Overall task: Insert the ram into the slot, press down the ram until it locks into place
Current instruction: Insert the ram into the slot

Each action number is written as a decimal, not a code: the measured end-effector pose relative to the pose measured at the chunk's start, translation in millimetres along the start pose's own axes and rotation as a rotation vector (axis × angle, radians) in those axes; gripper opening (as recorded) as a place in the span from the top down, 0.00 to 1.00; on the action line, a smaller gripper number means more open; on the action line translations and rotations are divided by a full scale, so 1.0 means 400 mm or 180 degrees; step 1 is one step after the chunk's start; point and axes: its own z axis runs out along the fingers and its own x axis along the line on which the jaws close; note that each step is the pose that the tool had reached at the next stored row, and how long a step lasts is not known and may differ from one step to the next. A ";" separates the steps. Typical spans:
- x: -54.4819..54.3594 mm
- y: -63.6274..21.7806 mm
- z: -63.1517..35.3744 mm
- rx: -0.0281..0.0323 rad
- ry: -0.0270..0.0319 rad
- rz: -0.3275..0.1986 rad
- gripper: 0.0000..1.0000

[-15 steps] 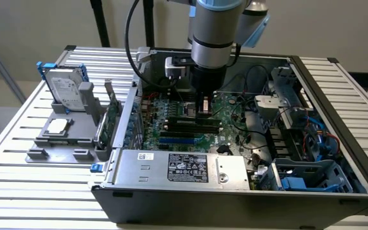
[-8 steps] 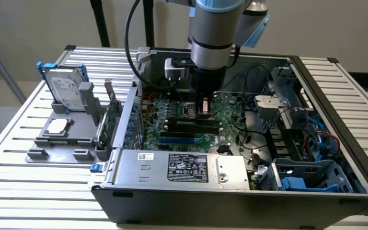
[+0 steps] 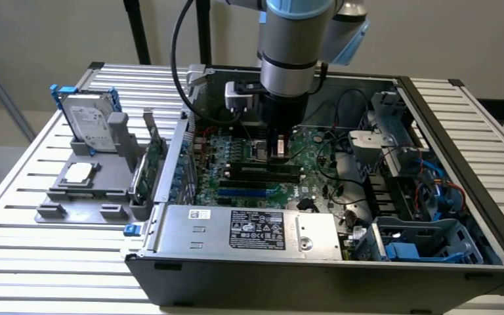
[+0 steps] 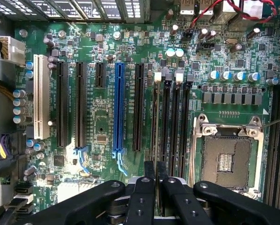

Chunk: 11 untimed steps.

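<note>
Slatted desk [image 3: 24,197] carries an open computer case [image 3: 322,282], lid off, near the desk's middle. Arm [image 3: 291,39] reaches straight down into the case. Motherboard [image 4: 102,122] lies flat on the case floor. Grey fixture [image 3: 77,193] with a hard drive [image 3: 90,125] sits outside the case, toward the exterior view's left desk edge. Gripper [image 4: 156,172] is low over the black memory slots [image 4: 175,122], fingers [image 4: 148,187] nearly closed, pinching the ram [image 4: 156,122]. The ram shows edge-on, lined up along the memory slot nearest the expansion slots. Can't tell whether it's seated.
</note>
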 end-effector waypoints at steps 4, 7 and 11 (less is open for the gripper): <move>0.000 0.000 0.003 0.0004 0.0000 -0.0006 0.87; 0.000 0.000 0.005 0.0006 -0.0001 -0.0006 0.87; 0.000 0.000 0.008 0.0006 -0.0005 -0.0006 0.87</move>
